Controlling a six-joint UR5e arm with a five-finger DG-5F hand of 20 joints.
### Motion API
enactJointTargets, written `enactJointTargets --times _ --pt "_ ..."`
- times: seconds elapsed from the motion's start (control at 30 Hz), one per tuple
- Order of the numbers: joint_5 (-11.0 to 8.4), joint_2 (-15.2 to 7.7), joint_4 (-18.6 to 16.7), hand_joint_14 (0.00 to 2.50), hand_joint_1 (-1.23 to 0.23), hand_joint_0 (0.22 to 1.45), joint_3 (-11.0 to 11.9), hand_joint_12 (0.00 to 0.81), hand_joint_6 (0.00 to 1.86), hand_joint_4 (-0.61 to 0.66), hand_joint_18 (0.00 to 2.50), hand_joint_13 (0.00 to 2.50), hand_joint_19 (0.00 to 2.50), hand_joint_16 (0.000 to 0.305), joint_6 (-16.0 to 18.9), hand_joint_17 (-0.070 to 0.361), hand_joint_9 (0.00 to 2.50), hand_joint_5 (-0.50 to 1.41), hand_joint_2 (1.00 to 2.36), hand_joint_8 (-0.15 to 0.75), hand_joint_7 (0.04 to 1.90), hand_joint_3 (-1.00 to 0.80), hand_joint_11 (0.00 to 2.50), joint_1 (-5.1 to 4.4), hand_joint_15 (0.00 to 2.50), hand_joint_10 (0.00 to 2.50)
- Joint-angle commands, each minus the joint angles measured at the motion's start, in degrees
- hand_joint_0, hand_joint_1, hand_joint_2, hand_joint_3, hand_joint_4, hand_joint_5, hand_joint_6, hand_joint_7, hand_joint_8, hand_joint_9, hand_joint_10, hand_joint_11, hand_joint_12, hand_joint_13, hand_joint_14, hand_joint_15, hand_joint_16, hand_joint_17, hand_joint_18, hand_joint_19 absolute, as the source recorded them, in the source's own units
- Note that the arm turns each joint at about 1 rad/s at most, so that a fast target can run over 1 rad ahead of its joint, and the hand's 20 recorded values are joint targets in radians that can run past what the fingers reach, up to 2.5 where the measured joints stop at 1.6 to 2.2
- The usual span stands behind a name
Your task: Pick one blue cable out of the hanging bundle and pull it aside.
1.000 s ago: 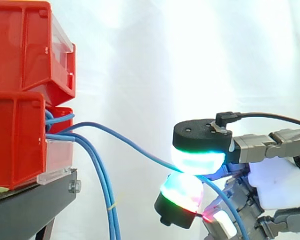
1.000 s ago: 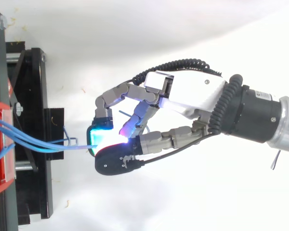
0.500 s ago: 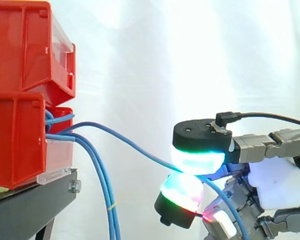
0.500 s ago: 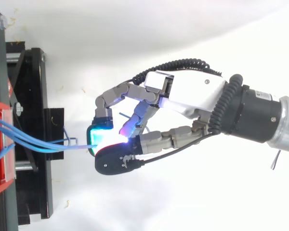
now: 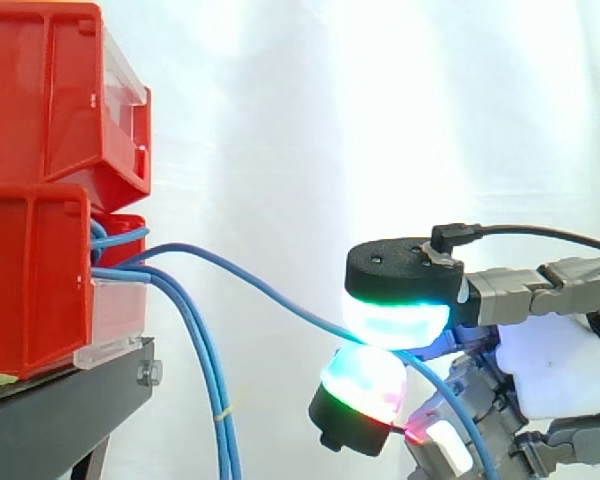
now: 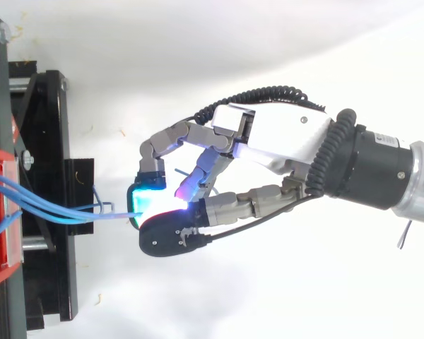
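One blue cable [image 5: 250, 282] runs from the red bins [image 5: 40, 190] rightward and down to my hand [image 6: 283, 145], drawn away from the rest. Two glowing fingertips [image 5: 392, 322] pinch it, one above and one below, right of the bins in the side view. Past the pinch the cable drops toward the lower right [image 5: 460, 415]. The remaining blue cables of the bundle [image 5: 208, 390] hang straight down beside the black stand [image 5: 70, 405]. From above, the pulled cable [image 6: 99, 217] stretches from the bin edge to the pinching fingertips [image 6: 152, 205].
Two stacked red bins stand at the left on the black stand, with a clear label strip [image 5: 115, 345] at the lower bin's front. A white curtain [image 5: 380, 120] hangs behind. The arm's dark wrist [image 6: 371, 166] comes in from the right in the top view.
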State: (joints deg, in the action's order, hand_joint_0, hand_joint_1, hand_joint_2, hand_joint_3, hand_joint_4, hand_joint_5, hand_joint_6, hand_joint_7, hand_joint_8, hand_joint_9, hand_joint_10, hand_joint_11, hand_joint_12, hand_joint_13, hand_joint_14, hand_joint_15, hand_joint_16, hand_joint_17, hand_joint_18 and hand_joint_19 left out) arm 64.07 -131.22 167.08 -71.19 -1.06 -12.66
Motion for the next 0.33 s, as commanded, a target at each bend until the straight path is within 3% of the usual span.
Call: enactJointTargets --times 0.0,0.3 --pt "0.00 0.0 0.0 0.02 -0.86 0.71 0.0 0.370 0.94 -0.07 1.01 1.06 0.54 0.055 0.0 0.124 1.24 -0.11 1.00 0.344 1.45 0.16 0.76 0.00 0.65 0.02" --pt "0.00 0.0 0.0 0.02 -0.86 0.71 0.0 0.369 0.94 -0.06 1.01 1.06 0.54 0.055 0.0 0.124 1.24 -0.11 1.00 0.348 1.45 0.16 0.76 0.00 0.66 0.02"
